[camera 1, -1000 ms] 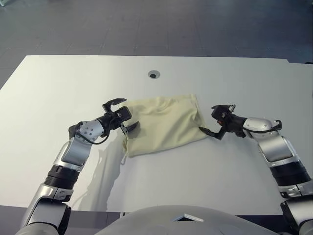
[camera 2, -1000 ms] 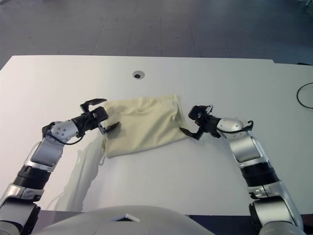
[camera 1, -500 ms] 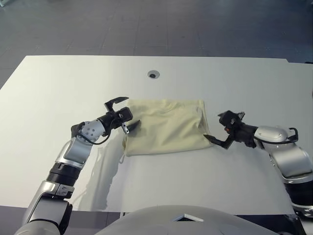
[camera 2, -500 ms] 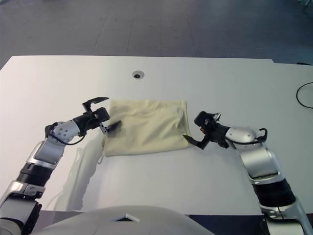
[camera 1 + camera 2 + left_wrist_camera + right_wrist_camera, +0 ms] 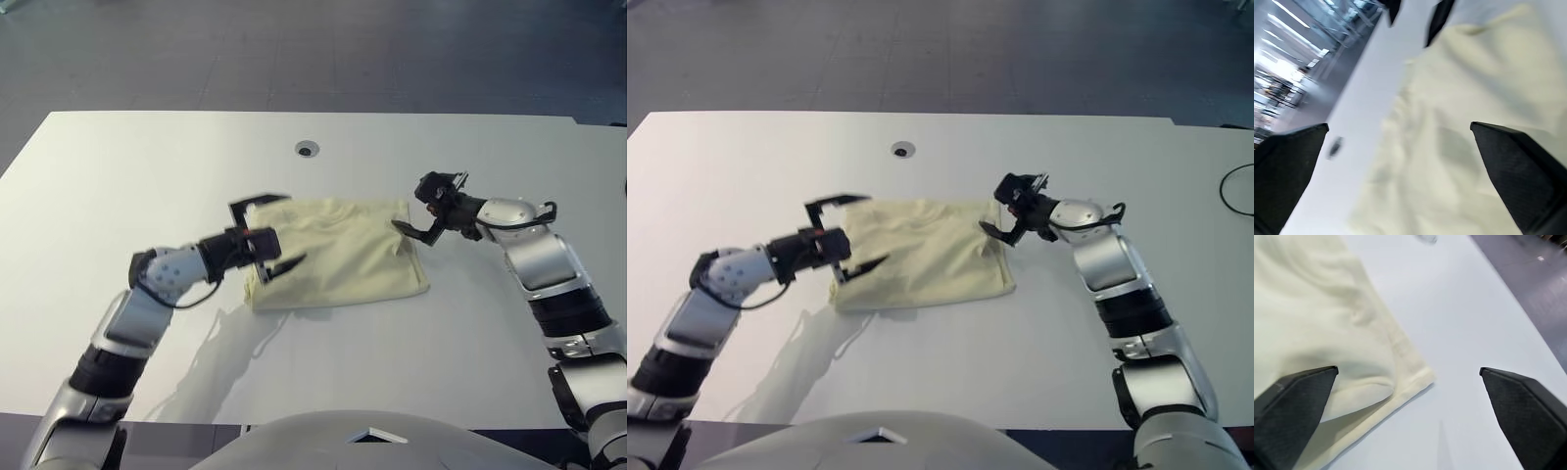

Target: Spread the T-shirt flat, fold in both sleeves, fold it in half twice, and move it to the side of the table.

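Found shirt (image 5: 338, 253) folded into compact rectangle mid-bench (image 5: 147, 157), well off every edge. Judged folds done or nearly; side move pending. Logged left hand (image 5: 289, 228) wide open, empty, over shirt's left edge; right hand (image 5: 411, 208) open, empty, at far-right corner.

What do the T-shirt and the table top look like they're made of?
T-shirt: soft knit fabric, likely cotton, pale cream and matte; it wrinkles and shows a stitched hem.
Table: hard, smooth white top, perhaps laminate; it has a faint sheen, but the exact material is unclear.
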Robot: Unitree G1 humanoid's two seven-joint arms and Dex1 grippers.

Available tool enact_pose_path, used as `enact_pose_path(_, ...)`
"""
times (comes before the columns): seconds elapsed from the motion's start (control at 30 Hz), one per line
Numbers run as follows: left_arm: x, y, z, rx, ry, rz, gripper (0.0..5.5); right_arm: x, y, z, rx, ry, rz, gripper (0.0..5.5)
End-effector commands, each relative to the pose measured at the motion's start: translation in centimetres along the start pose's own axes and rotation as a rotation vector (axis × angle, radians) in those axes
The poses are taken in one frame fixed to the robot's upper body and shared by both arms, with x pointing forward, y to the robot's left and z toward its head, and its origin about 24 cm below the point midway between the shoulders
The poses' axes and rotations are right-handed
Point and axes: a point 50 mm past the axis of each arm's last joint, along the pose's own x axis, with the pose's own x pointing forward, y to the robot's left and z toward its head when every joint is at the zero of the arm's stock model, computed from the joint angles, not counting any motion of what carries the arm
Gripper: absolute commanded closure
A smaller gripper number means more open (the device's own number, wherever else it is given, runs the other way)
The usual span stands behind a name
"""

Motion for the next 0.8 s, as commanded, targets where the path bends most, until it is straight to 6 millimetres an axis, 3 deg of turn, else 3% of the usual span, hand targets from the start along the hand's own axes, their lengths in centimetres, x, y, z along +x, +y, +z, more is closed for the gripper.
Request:
enact_pose_path(0.03, -0.6, -1.9, -0.8, 0.007, 0.113, -0.066, 0.10, 1.1, -0.9, -1.5, -0.148, 0.073, -0.038, 0.12)
enact_pose_path(0.17, -1.4, -2.6, -2.3, 0.062, 0.226, -0.086, 0.10, 1.6, -1.8, -2.5, -0.225, 0.100, -0.069, 0.12)
enact_pose_path(0.37, -1.9, -2.4, -2.8, 0.048, 0.253, -0.066, 0.10, 1.6, -2.2, -1.9, -0.253, 0.054, -0.069, 0.12)
enact_pose_path(0.57, -1.7, -0.1, -4.1, 0.033, 0.280, 0.063, 0.10, 1.0, -1.2, -2.1, -0.337, 0.068, 0.025, 0.12)
enact_pose_path(0.8, -2.3, 1.7, -6.9, 0.057, 0.359, 0.033, 0.10, -1.5, 0.5, -1.9, -0.502, 0.086, 0.185, 0.12)
